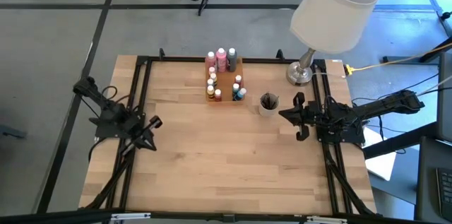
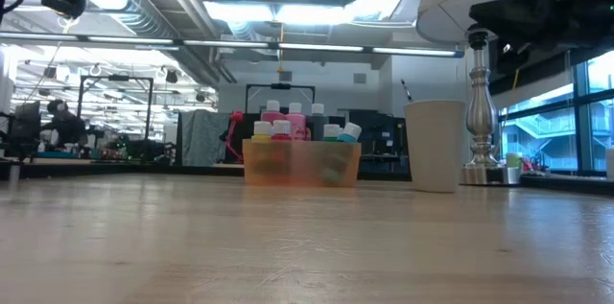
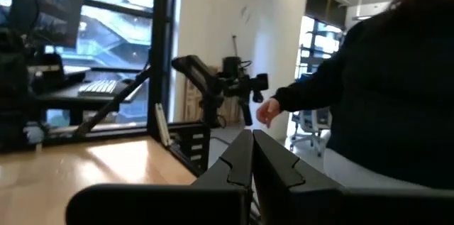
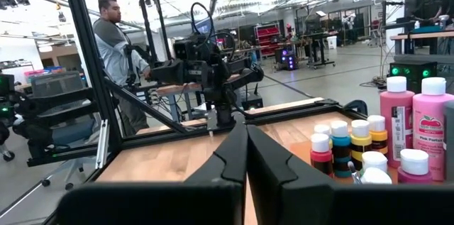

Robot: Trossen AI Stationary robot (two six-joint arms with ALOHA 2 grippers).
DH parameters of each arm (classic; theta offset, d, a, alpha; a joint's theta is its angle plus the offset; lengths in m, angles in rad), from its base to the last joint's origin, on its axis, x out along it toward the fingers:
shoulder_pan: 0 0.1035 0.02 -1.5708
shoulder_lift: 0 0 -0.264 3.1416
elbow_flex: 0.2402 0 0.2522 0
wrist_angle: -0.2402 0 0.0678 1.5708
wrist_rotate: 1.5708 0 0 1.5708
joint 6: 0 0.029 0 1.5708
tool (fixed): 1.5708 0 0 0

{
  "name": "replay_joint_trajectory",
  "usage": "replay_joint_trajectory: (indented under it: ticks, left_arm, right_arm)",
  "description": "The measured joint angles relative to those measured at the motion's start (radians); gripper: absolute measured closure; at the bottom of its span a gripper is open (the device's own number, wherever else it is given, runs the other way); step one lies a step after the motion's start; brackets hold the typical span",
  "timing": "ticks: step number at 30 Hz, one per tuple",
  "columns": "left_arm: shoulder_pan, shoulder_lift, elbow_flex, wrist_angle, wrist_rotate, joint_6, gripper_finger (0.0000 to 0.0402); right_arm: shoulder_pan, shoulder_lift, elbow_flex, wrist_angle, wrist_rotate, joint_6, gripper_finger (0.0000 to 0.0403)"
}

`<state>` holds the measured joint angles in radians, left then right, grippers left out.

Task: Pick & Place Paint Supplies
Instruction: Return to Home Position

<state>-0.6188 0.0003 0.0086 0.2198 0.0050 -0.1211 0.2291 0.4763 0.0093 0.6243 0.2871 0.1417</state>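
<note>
The left tool [image 3: 252,137] and the right tool [image 4: 246,133] are each pressed together, above opposite desk [image 1: 212,171] edges. The paint bottles [image 1: 221,58] stand in the orange tray [image 2: 299,166].

I see the table [image 1: 212,146] evenly lit from above, with faint shadows. In my low view, ceiling lights [image 2: 240,11] glare at upper centre. Windows [image 3: 106,5] at upper left backlight the left wrist view, and the person [image 3: 397,76] shows dark.

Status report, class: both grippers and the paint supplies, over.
Left gripper shut, at table's left edge. Right gripper shut, near the cup. Paint bottles standing in orange tray. Lamp stands nearby.
</note>
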Motion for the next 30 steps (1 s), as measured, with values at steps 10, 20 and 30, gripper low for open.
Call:
replay_joint_trajectory:
  ticks: [10,20,30]
  left_arm:
    - [0.0,0.0,0.0,-0.147,-0.076,0.01,0.04]
    - [0.0,0.001,0.0,-0.176,-0.21,0.04,0.04]
    - [0.0,0.002,0.0,-0.164,-0.295,0.039,0.04]
  right_arm:
    - [0.0,0.0,0.0,0.0,0.0,0.0,0.0393]
    - [0.0,0.0,0.0,0.0,0.0,0.0,0.0393]
    - [0.0,0.0,0.0,0.0,-0.002,0.0,0.0393]
